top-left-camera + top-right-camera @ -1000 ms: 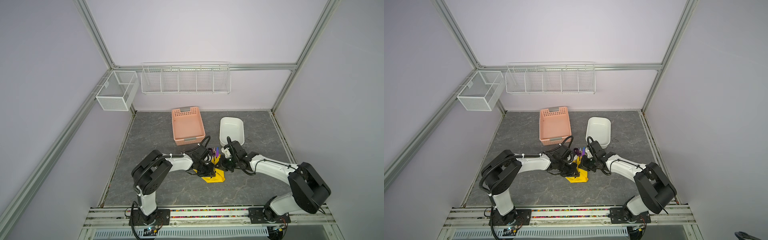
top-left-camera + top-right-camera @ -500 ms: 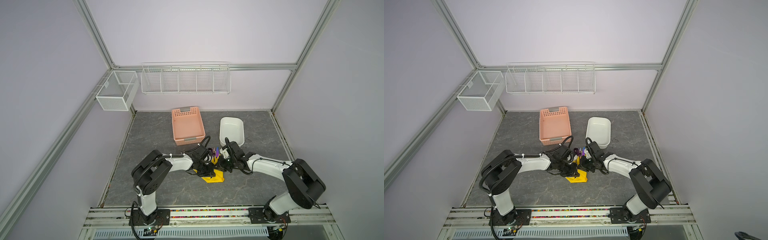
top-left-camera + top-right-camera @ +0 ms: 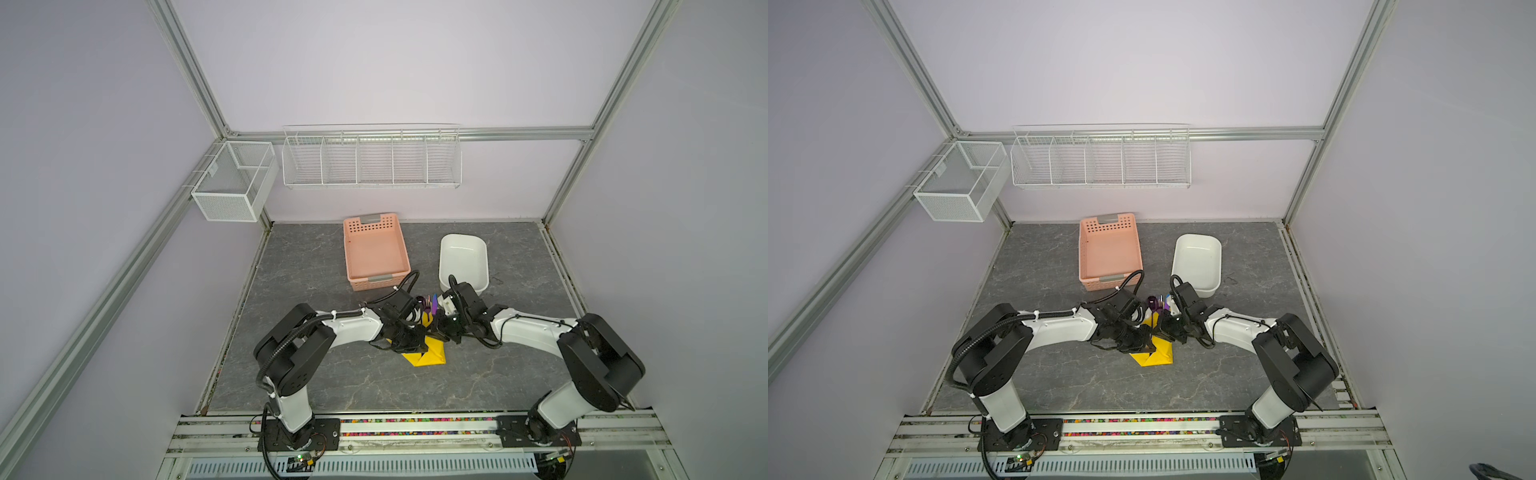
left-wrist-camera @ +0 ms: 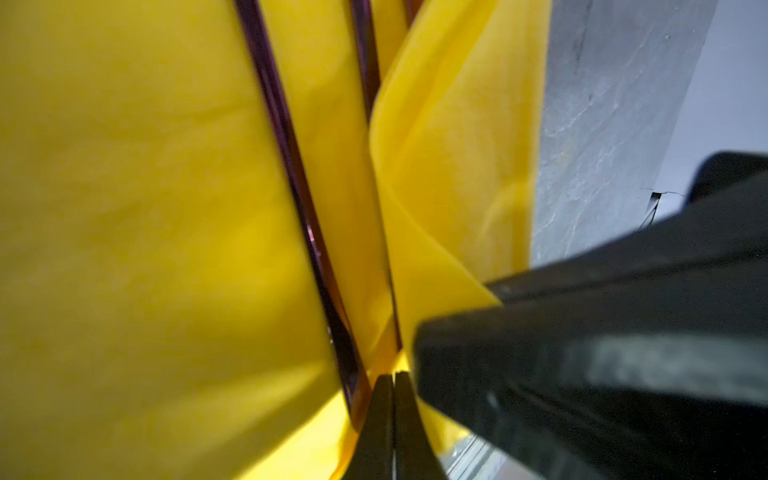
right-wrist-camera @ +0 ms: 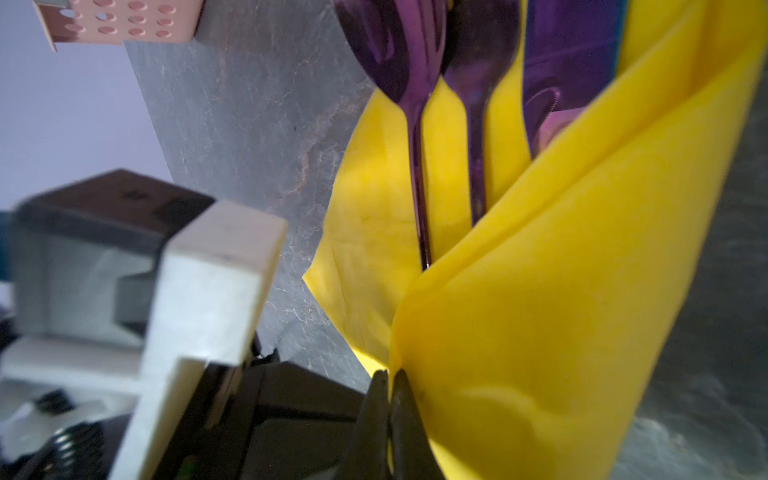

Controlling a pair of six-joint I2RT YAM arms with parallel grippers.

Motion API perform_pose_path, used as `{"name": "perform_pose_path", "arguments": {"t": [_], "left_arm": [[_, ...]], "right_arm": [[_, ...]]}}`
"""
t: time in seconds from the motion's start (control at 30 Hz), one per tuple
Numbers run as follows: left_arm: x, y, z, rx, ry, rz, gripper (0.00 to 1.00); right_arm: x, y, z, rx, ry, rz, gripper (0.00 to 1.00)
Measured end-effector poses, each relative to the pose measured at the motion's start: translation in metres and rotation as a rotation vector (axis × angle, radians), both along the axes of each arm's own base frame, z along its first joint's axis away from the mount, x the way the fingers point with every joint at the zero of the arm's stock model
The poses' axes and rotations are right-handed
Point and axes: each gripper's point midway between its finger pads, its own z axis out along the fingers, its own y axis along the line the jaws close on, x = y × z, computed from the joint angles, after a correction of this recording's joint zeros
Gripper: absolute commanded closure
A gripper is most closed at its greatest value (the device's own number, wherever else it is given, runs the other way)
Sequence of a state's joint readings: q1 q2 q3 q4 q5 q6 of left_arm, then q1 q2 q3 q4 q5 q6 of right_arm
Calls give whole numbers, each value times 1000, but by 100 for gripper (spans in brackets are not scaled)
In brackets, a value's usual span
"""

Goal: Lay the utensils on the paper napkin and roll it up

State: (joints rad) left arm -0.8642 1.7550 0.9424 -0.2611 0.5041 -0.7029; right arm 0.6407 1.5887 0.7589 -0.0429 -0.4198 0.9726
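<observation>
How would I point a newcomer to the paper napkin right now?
Start at the grey marbled tabletop, then move toward the camera from the pink basket and white tub. The paper napkin lies there, partly folded over the purple utensils. It is the only bright yellow thing in view.

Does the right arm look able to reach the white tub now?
Probably yes: the white tub stands close behind it, nothing between. But its fingers pinch the paper napkin and must release first.
</observation>
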Motion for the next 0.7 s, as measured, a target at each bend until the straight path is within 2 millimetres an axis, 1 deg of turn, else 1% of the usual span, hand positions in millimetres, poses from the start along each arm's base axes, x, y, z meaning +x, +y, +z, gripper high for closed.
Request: {"name": "perform_pose_path", "arguments": {"t": [0.13, 0.23, 0.37, 0.53, 0.7], "left_arm": [[1, 5, 12, 8, -28, 8, 93], [-3, 12, 14, 17, -28, 9, 93], [-15, 22, 8, 34, 2, 2, 95], [-26, 31, -1, 49, 38, -6, 98], [-28, 29, -8, 46, 58, -15, 99]], "right_arm": [[0, 3, 1, 15, -4, 8, 93], [0, 5, 0, 25, -2, 16, 93], [-1, 8, -3, 37, 5, 25, 93], [-2, 12, -8, 56, 20, 36, 93], [-2, 15, -12, 73, 27, 44, 93]]}}
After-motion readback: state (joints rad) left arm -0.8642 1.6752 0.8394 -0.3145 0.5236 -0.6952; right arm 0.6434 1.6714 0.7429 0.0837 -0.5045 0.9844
